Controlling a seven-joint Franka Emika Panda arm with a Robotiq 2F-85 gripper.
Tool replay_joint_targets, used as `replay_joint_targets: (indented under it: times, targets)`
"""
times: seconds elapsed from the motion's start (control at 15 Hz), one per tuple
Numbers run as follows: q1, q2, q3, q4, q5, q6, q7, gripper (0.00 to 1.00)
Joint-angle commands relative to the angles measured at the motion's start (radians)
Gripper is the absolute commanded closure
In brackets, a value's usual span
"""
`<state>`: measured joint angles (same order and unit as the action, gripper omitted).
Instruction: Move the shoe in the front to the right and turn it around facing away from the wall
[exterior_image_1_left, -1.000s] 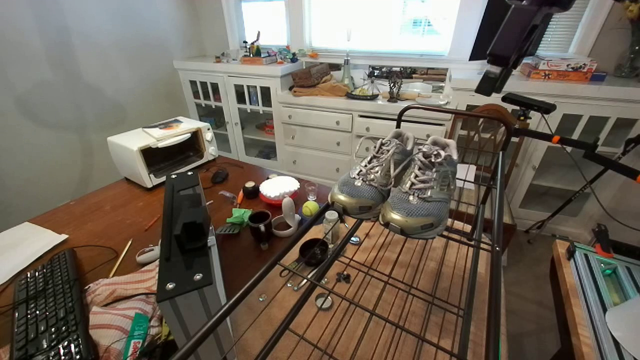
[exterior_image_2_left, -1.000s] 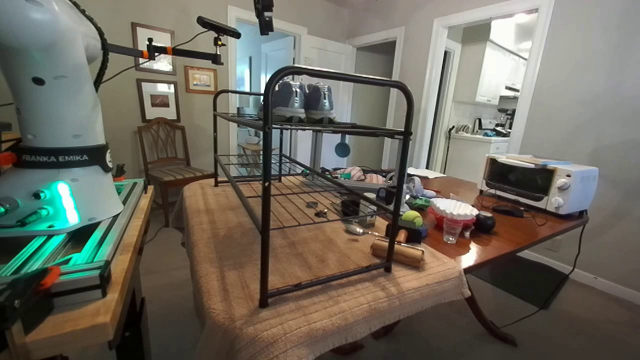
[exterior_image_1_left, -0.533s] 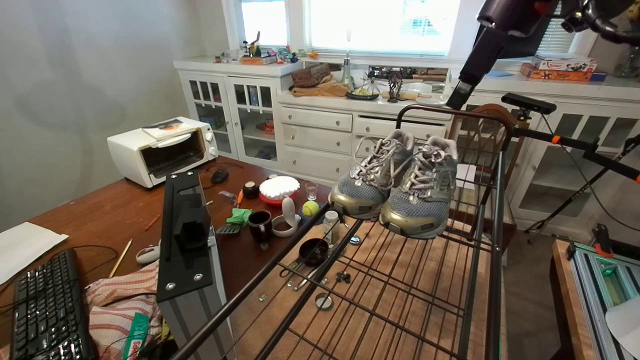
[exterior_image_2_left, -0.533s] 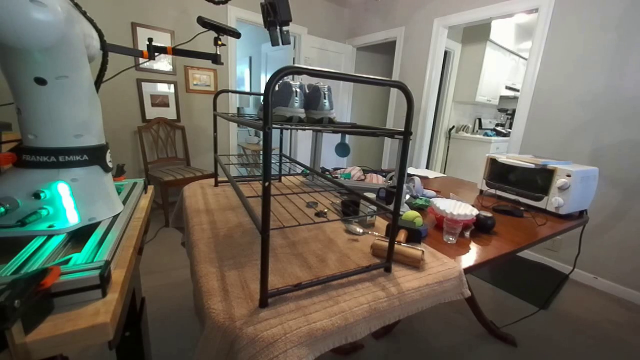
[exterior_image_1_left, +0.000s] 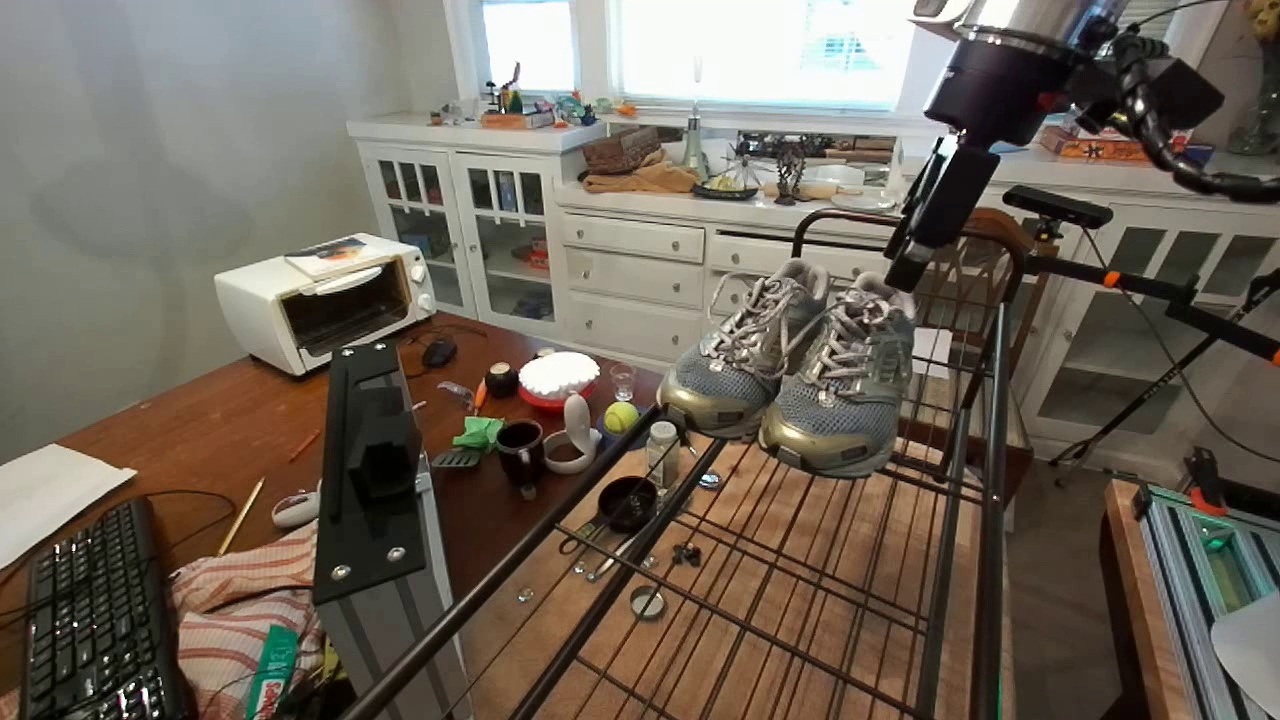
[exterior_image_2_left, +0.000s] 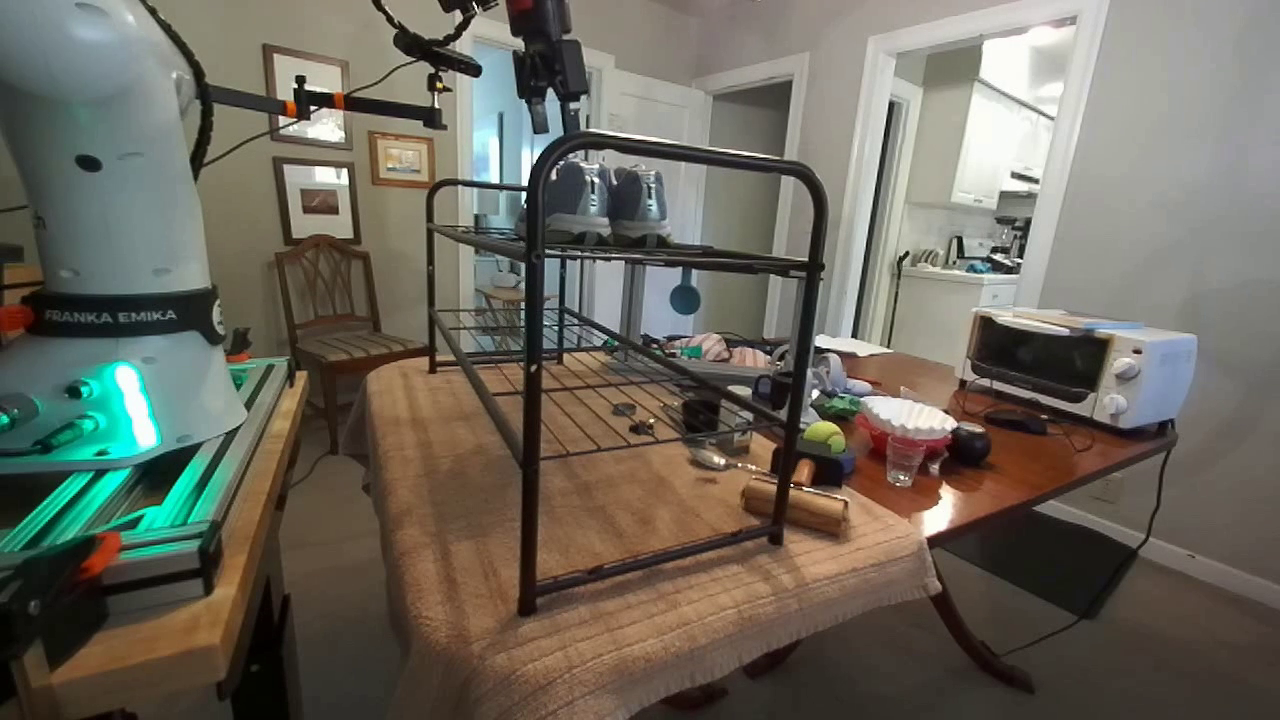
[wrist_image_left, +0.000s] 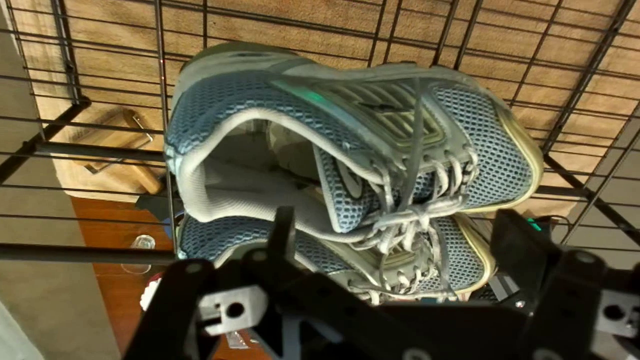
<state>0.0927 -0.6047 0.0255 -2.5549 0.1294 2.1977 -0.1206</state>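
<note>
Two near-identical grey-silver mesh sneakers stand side by side on the rack's top shelf. The shoe on the robot's side (exterior_image_1_left: 835, 400) is also in an exterior view (exterior_image_2_left: 578, 205), heel toward that camera, and is the upper one in the wrist view (wrist_image_left: 370, 115), toe to the right. Its mate (exterior_image_1_left: 722, 370) stands close beside it, lower and partly covered in the wrist view (wrist_image_left: 455, 257). My gripper (wrist_image_left: 395, 212) is open and empty, its fingers wide apart above the shoes. In both exterior views the fingertips (exterior_image_1_left: 905, 275) (exterior_image_2_left: 556, 118) hang just above the robot-side shoe, apart from it.
The dark wire rack (exterior_image_2_left: 532, 400) has raised end rails near the shoes. An external camera (exterior_image_1_left: 1058, 205) on a boom stands behind the rack. A post with a black top plate (exterior_image_1_left: 350, 540) stands beside it. A toaster oven (exterior_image_1_left: 255, 315) and small clutter lie on the table.
My gripper has come down into view toward the robot-side shoe, moving left and down in an exterior view. The shoes and rack have not moved.
</note>
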Motion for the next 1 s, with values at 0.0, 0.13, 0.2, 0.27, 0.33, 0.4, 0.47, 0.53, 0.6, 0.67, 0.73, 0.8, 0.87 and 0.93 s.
replay_joint_targets:
  times: [0.0,0.13,0.2,0.27,0.33,0.4,0.47,0.53,0.6,0.67,0.73,0.8,0.87,0.93]
  targets:
    - [0.024,0.028,-0.021,-0.029,0.01,0.056,-0.049,0.0]
    - [0.032,0.038,-0.027,-0.043,0.022,0.096,-0.059,0.0]
    - [0.035,0.046,-0.028,-0.047,0.024,0.109,-0.058,0.0]
    - [0.038,0.052,-0.029,-0.05,0.025,0.116,-0.06,0.0]
    - [0.038,0.06,-0.027,-0.051,0.023,0.12,-0.052,0.0]
    - [0.042,0.065,-0.028,-0.056,0.024,0.128,-0.056,0.0]
    - [0.045,0.071,-0.028,-0.058,0.027,0.134,-0.058,0.0]
    - [0.05,0.077,-0.031,-0.059,0.032,0.136,-0.062,0.0]
    - [0.051,0.083,-0.031,-0.06,0.034,0.14,-0.061,0.0]
    - [0.054,0.088,-0.032,-0.061,0.038,0.145,-0.063,0.0]
    - [0.057,0.095,-0.034,-0.063,0.043,0.156,-0.066,0.0]
    - [0.06,0.101,-0.036,-0.063,0.047,0.161,-0.069,0.0]
    - [0.062,0.108,-0.035,-0.065,0.048,0.168,-0.069,0.07]
    - [0.064,0.114,-0.036,-0.066,0.049,0.173,-0.07,0.26]
